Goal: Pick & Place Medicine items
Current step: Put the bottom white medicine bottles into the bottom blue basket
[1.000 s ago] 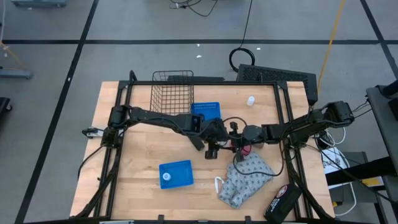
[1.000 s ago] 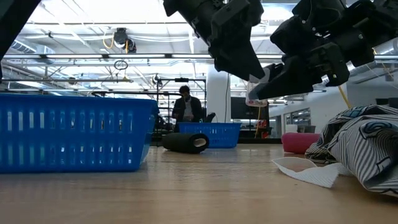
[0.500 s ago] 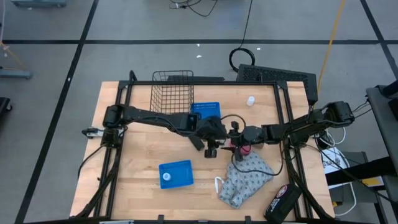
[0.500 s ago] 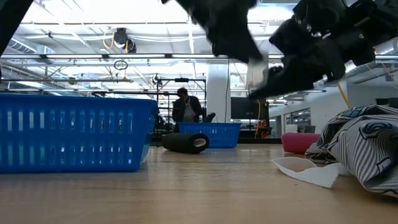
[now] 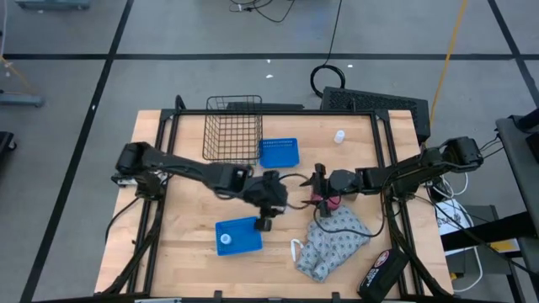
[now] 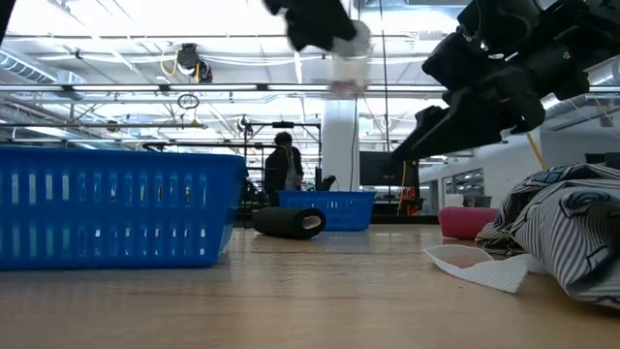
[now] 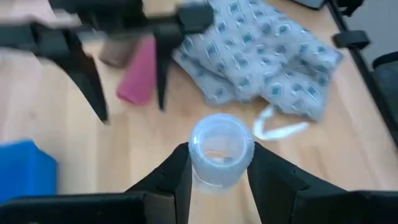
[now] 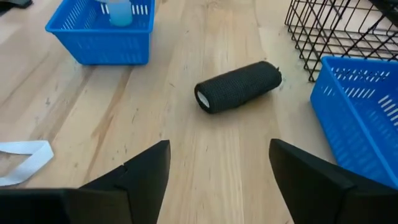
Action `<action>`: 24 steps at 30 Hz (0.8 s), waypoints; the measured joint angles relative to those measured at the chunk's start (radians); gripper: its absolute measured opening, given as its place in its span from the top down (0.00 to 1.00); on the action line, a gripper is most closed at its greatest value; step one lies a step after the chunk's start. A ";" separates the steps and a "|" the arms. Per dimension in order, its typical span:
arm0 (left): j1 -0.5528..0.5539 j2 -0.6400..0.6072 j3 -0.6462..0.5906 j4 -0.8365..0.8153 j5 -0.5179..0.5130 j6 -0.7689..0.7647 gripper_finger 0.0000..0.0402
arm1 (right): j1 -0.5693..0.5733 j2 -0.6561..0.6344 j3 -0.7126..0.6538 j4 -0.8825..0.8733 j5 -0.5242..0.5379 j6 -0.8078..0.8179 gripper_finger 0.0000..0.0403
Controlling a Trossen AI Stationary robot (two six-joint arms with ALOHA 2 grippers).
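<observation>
My left gripper [image 7: 221, 180] is shut on a small white medicine bottle [image 7: 221, 157], which hangs high over the table in the low view [image 6: 347, 53]. In the high view this gripper [image 5: 278, 200] is near the table's middle. My right gripper [image 8: 217, 180] is open and holds nothing; it stands just right of the left one [image 5: 318, 183], above the pink block [image 5: 330, 203]. A second bottle [image 5: 225, 239] stands in the near blue tray [image 5: 244, 227]. A third bottle [image 5: 339, 136] stands on the table at the far right. My left gripper pinches the bottle's round body [image 7: 194, 163] between its two fingers, one on each side. The bottle's round end faces the wrist camera. It is lifted clear of the table, well above the trays.
A black roll [image 8: 239, 86] lies on the wood between the trays. A second blue tray [image 5: 278, 151] and a wire basket [image 5: 233, 126] stand at the far side. A patterned cloth [image 5: 337, 240] with a white strap [image 8: 22, 152] lies near right.
The bottle was between both grippers a second ago. My right gripper has opened and let it go. My left gripper has carried the bottle toward the table's left and near edge, away from the right gripper, which has stayed in place.
</observation>
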 joint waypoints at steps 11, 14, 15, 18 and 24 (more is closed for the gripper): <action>-0.191 -0.232 -0.398 0.238 -0.138 -0.269 0.67 | -0.001 0.000 0.001 0.028 0.001 0.000 0.34; -0.241 -0.255 -0.498 0.295 -0.202 -0.323 0.67 | -0.001 0.000 0.001 0.047 0.001 0.003 0.34; -0.256 -0.261 -0.529 0.297 -0.218 -0.340 0.67 | -0.001 0.000 0.001 0.055 0.001 0.006 0.34; -0.291 -0.265 -0.607 0.382 -0.249 -0.375 0.67 | -0.001 0.000 0.001 0.063 0.001 0.006 0.34; -0.345 -0.266 -0.726 0.536 -0.362 -0.298 0.67 | -0.001 0.000 0.001 0.075 0.001 0.007 0.34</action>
